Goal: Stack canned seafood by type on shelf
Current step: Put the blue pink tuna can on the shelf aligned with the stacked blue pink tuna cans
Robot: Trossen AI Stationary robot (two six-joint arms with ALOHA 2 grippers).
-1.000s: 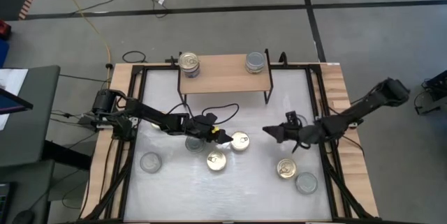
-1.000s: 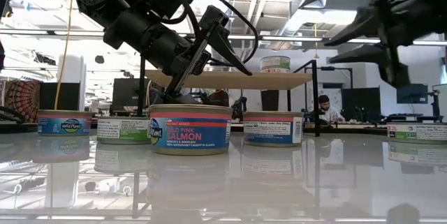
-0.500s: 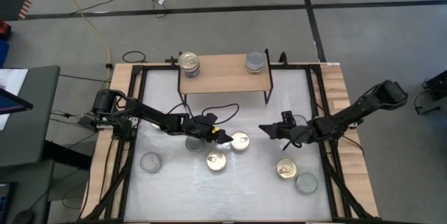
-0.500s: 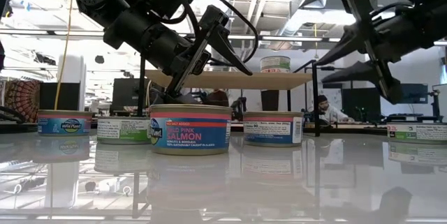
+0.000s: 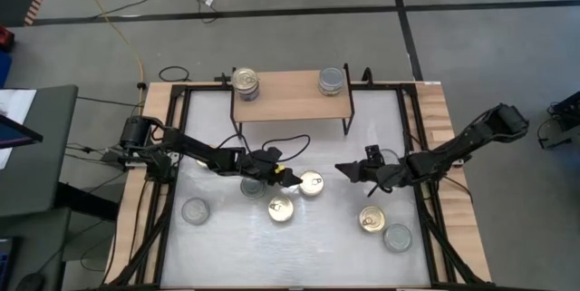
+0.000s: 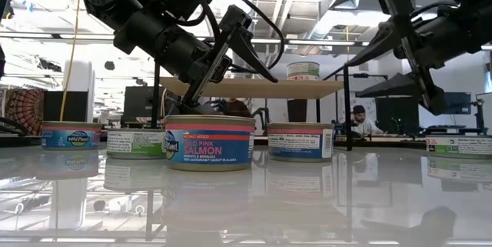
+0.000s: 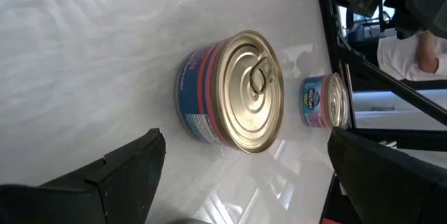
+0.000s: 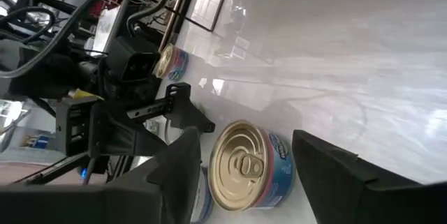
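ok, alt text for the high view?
Overhead: both pincers open over the white table, left pincer beside a gold-lidded can, right pincer empty nearby. Several more cans lie loose; two stacks stand on the wooden shelf.

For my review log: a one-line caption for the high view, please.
Both open grippers, left and right, flank a gold-lidded can on the table; two stacks of cans sit on the shelf.

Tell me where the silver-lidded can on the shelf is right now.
In the high view, the silver-lidded can stands at the right end of the shelf, opposite the gold-lidded can at the left end.
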